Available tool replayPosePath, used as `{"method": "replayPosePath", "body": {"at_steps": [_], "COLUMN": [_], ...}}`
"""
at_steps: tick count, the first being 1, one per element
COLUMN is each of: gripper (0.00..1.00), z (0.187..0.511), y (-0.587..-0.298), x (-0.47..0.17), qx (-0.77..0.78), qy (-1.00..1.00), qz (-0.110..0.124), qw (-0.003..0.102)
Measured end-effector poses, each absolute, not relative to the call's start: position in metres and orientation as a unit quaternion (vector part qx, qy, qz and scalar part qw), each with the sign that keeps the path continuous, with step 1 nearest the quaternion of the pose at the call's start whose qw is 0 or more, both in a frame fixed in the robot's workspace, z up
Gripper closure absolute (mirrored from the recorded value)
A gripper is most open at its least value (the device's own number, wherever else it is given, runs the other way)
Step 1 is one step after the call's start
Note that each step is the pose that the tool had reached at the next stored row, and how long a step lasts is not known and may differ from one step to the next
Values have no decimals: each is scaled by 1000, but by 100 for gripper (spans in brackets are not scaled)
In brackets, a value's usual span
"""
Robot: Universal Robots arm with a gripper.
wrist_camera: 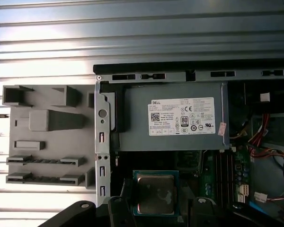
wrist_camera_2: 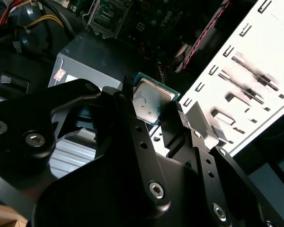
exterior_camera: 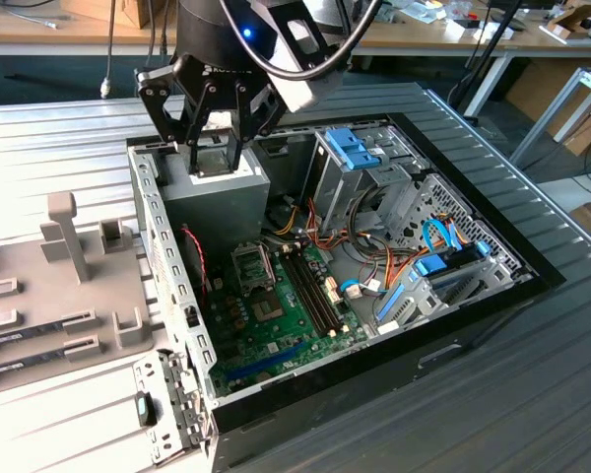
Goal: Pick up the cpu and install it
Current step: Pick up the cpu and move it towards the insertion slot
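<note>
claw [wrist_camera_2: 153,98] clamped on the cpu [wrist_camera: 155,193] by two opposite edges; it hangs above the grey power supply [wrist_camera: 170,118] inside the open computer case [exterior_camera: 453,325] on the table [exterior_camera: 532,414]

1. A ribbed grey metal counter [exterior_camera: 532,394] spreads across most of the exterior view. In the first wrist view its ridges [wrist_camera: 132,28] run as straight parallel bands.
2. Strong light washes the counter nearly white at the exterior view's left, while its right side is dark grey.
3. Behind it stands a long wooden counter [exterior_camera: 39,34], with cables [exterior_camera: 108,54] hanging over its edge.
4. At the exterior view's right, a metal-framed table [exterior_camera: 555,113] stands on a grey floor [exterior_camera: 561,187].
</note>
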State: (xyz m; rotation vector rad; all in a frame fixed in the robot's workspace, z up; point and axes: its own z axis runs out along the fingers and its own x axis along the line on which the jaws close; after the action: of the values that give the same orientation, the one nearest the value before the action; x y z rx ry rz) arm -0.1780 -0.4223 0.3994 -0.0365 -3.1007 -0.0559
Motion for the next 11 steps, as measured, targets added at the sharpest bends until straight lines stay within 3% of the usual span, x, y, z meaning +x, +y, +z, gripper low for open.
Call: {"method": "replayPosePath", "body": {"at_steps": [11], "gripper": [53], "z": [399], "y": [-427], "x": [-168], "qx": [-12], "qy": [-1000], "qz": [-18], "qw": [20]}}
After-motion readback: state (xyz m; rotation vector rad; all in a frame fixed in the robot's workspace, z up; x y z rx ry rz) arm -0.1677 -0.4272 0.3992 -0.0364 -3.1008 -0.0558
